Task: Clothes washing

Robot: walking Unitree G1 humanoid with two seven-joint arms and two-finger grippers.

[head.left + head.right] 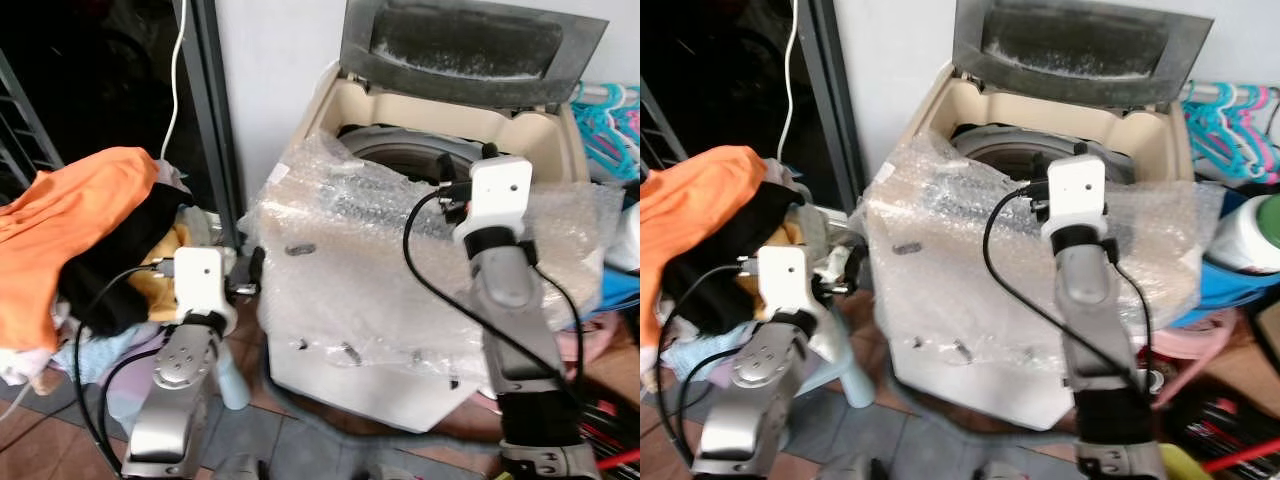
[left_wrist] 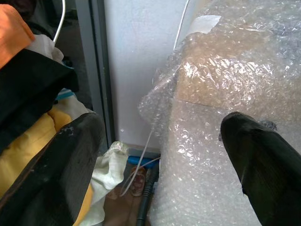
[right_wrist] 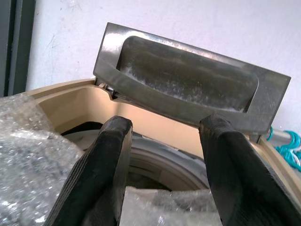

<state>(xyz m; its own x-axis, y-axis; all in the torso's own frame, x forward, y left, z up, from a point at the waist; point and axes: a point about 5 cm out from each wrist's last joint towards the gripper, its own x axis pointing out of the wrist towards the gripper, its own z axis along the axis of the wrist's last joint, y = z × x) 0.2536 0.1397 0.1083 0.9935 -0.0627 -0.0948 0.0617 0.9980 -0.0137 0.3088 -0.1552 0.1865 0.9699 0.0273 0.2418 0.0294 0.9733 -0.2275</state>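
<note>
1. A white wall and a dark doorway back a top-loading washer point(image 1: 430, 330), its lid point(image 3: 188, 84) up and its body draped in bubble wrap point(image 1: 340, 240).
2. The clothes point(image 1: 70, 230), an orange, black and yellow heap, sit on the outer side of the left gripper point(image 2: 160, 155), close against one finger point(image 2: 56, 174) and not between the two.
3. That gripper is spread wide and empty, with the wrap just by its other finger.
4. Risk here, I'd say: closing now grabs wrap or nothing, and a pull could drag the heap down.
5. The right gripper point(image 3: 162, 169) hovers open and empty at the washer's mouth, the drum point(image 3: 160, 165) just beyond its fingertips.
6. Loose wrap there could snag a drop.
</note>
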